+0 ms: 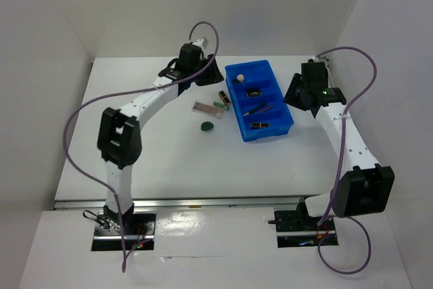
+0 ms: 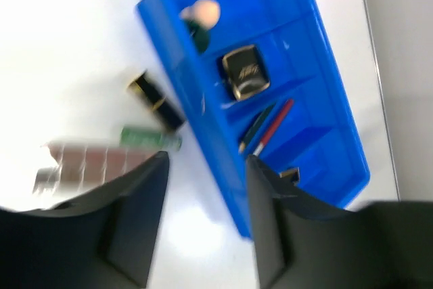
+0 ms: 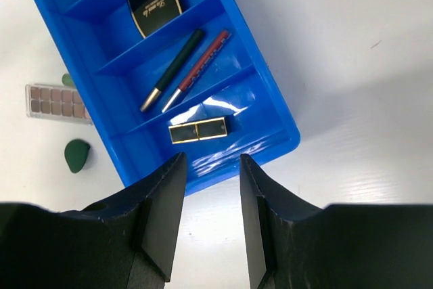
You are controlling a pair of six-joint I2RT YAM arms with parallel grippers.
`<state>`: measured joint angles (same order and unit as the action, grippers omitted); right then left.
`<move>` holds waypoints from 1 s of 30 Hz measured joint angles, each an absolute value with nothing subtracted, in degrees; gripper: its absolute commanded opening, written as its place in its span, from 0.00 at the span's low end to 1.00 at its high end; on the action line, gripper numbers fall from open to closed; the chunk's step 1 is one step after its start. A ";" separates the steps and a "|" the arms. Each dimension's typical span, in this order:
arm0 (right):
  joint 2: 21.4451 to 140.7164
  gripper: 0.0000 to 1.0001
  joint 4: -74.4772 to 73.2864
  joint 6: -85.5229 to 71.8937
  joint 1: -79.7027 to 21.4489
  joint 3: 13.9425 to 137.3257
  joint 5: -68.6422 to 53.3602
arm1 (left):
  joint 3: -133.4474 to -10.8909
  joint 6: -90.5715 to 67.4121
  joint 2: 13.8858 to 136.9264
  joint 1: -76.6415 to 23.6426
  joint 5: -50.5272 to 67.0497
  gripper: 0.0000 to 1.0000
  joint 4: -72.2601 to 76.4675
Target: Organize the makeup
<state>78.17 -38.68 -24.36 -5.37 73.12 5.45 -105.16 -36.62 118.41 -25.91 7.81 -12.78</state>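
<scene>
White matte table point(image 1: 169, 160), with a blue tray point(image 1: 270, 133) right of centre. The tray is glossy hard plastic split into four compartments, and they hold a peach sponge point(image 1: 238, 77), a square compact point(image 3: 154, 5), two pencils point(image 3: 172, 70) and a tube point(image 3: 197, 130).

The left gripper point(image 2: 206, 225) hangs off the tray's far left corner with its jaws about half apart and nothing in them. The right gripper point(image 3: 210, 214) is by the tray's right rim, jaws slightly apart, also empty.

The thing the next grab hinges on, imo, is that all the loose makeup lies on the table left of the tray. That's the left arm's side, a little nearer the bases than its gripper. The right arm would have to reach over the tray to get there.

- **Palette point(image 1: 205, 107):** a flat rectangle with rows of brownish pans, its long axis pointing at the tray wall. It's thin, so probably awkward to pinch.
- **Lipstick point(image 2: 155, 101):** a shiny black-and-gold cylinder lying just beside the tray wall and roughly along it. Looks like it would roll.
- **Green stick point(image 2: 150, 137):** slim, lying between those two. It's too blurry to say what it is.
- **Green sponge point(image 3: 76, 155):** a matte teardrop sitting apart from the rest, nearer the bases.
</scene>
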 measured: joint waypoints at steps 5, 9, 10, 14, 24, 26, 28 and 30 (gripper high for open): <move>77.91 0.45 -38.63 -24.60 -5.37 72.14 3.77 | -91.13 -34.24 105.80 -27.66 1.54 0.72 -15.27; 77.91 0.47 -38.61 -24.58 -5.37 72.05 2.70 | -87.26 -33.30 108.55 -29.32 -0.34 0.74 -18.04; 77.91 0.47 -38.59 -24.58 -5.37 72.05 2.57 | -87.00 -33.01 109.89 -29.76 -1.15 0.76 -19.11; 77.91 0.47 -38.59 -24.58 -5.37 72.05 2.28 | -87.00 -31.62 115.11 -31.77 -3.40 0.76 -23.29; 77.91 0.48 -38.59 -24.58 -5.37 72.05 2.13 | -87.99 -29.89 119.33 -33.52 -6.92 0.46 -25.89; 77.91 0.48 -38.57 -24.58 -5.37 71.99 2.15 | -88.51 -29.65 120.14 -33.47 -7.92 0.36 -26.28; 77.91 0.48 -38.54 -24.58 -5.37 71.92 2.15 | -89.62 -29.08 120.77 -33.19 -8.27 0.36 -26.89; 77.91 0.48 -38.50 -24.58 -5.37 71.72 2.15 | -92.12 -28.67 122.43 -33.19 -8.71 0.28 -27.73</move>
